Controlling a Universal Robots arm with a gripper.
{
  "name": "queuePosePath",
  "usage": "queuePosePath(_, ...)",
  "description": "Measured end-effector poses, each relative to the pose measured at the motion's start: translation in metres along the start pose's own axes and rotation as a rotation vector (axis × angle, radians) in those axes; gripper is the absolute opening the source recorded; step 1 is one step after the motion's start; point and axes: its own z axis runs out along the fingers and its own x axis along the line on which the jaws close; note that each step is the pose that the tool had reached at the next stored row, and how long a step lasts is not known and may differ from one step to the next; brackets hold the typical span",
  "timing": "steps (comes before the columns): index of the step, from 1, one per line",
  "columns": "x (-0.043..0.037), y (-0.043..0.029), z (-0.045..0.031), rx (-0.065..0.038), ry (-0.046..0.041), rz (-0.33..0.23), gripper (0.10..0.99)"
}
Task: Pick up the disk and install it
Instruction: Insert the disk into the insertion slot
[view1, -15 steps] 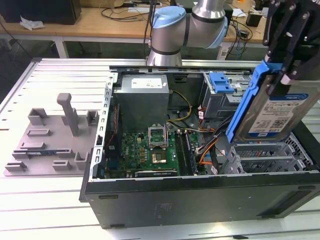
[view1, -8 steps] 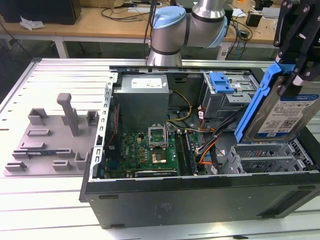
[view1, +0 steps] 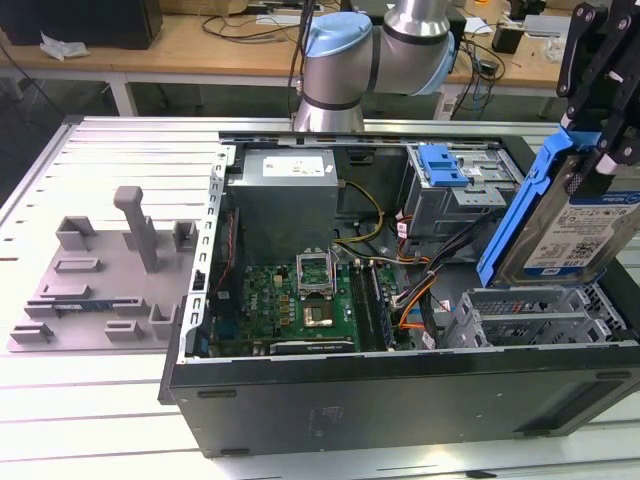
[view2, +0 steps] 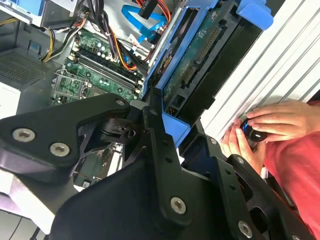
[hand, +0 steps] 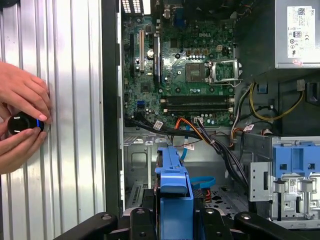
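Observation:
The disk (view1: 572, 225), a silver drive with a white-and-blue label in a bright blue carrier, hangs tilted on edge over the open computer case (view1: 400, 395) at the exterior view's right. My gripper (view1: 598, 150) holds its upper end. Just below it sits the silver drive cage (view1: 530, 318). In the first wrist view the disk (hand: 173, 186) shows edge-on, gripper (hand: 173, 222) around it, above the case floor. In the second wrist view the disk's (view2: 196, 64) green circuit side faces the camera, and the black gripper (view2: 165, 122) grips the blue frame.
Inside the case are the motherboard (view1: 300, 300), the grey power supply (view1: 285, 195), cable bundles (view1: 420, 290) and a blue latch (view1: 441, 165) on the far bay. A grey fixture plate (view1: 100, 275) lies at the exterior view's left. A person's hands (hand: 22, 125) hold a black knob beside the case.

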Motion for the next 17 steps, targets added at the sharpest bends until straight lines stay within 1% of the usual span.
queuePosePath(6,0.0005,0.0,0.0017,0.0,0.0002,0.0,0.365)
queuePosePath(17,0.0047,0.0,0.0051,0.0,0.0,-0.002,0.365)
